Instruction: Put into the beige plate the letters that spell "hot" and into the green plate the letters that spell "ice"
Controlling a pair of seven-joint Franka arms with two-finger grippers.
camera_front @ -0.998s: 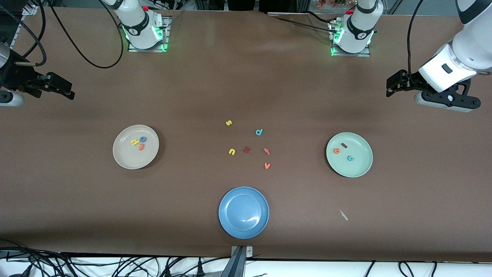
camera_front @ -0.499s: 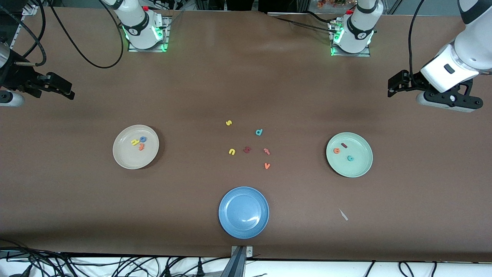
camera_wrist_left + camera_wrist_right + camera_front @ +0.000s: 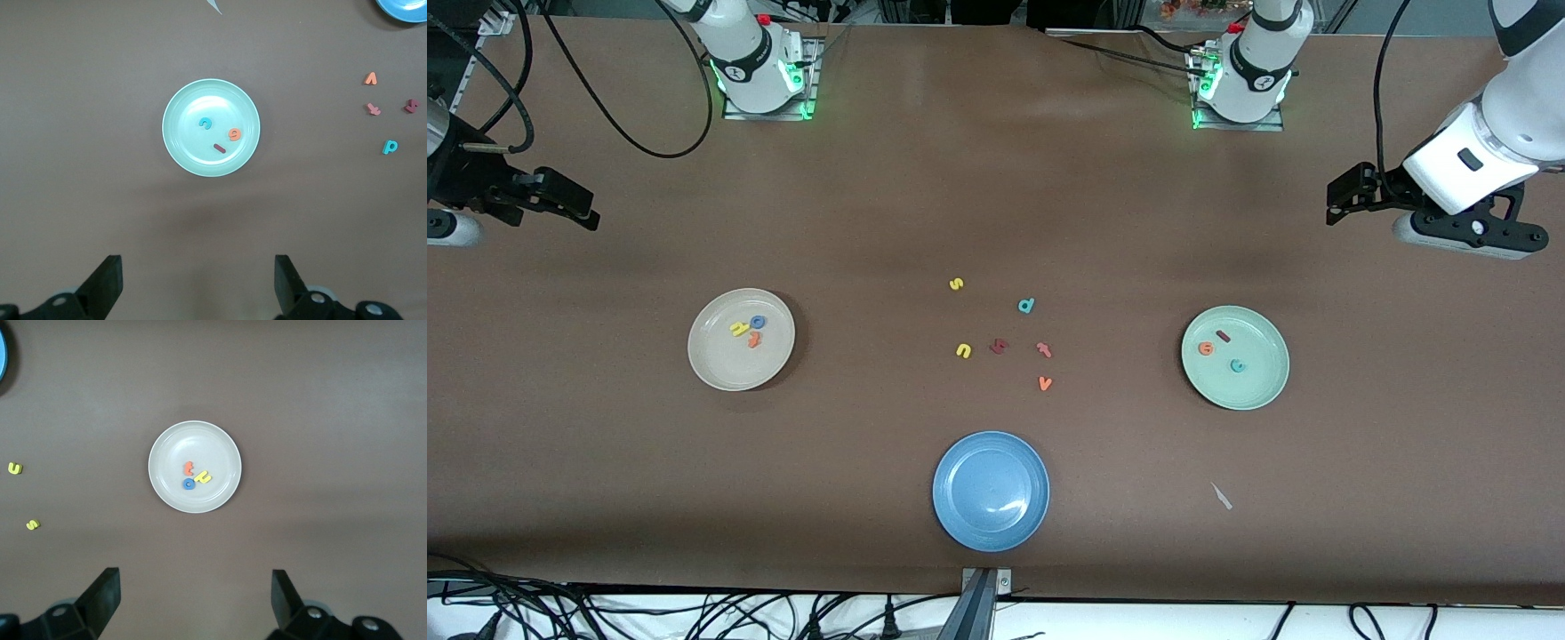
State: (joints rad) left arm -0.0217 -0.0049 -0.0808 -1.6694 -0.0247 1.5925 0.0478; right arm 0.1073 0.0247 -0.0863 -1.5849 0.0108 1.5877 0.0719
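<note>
Beige plate (image 3: 741, 339), taken as landmark: it lay toward the right arm's end of the table and held all three letters of "hot", the yellow h (image 3: 738, 329), blue o (image 3: 758, 322) and orange t (image 3: 755, 339) bunched together near its centre (none on the rim).

Green plate (image 3: 1234, 357): well apart from the beige plate, toward the left arm's end, holding the orange e (image 3: 1206, 348), dark red i (image 3: 1224, 336) and teal c (image 3: 1237, 365), spread loosely.

Spare letters (image 3: 1000, 334) sat on the table between the two plates; blue plate (image 3: 991, 491) lay nearer the front camera than the beige plate, with nothing in it.

Right gripper (image 3: 534, 200): raised over bare table, farther from the front camera than the beige plate, fingers spread wide and carrying nothing; arm drawn up, wrist looking down.

Left gripper (image 3: 1356, 191): likewise wide and unladen, over bare table at the green plate's end.

Judgement: both words appeared sorted, so no letter called for either arm (the right being nearer the beige plate).
</note>
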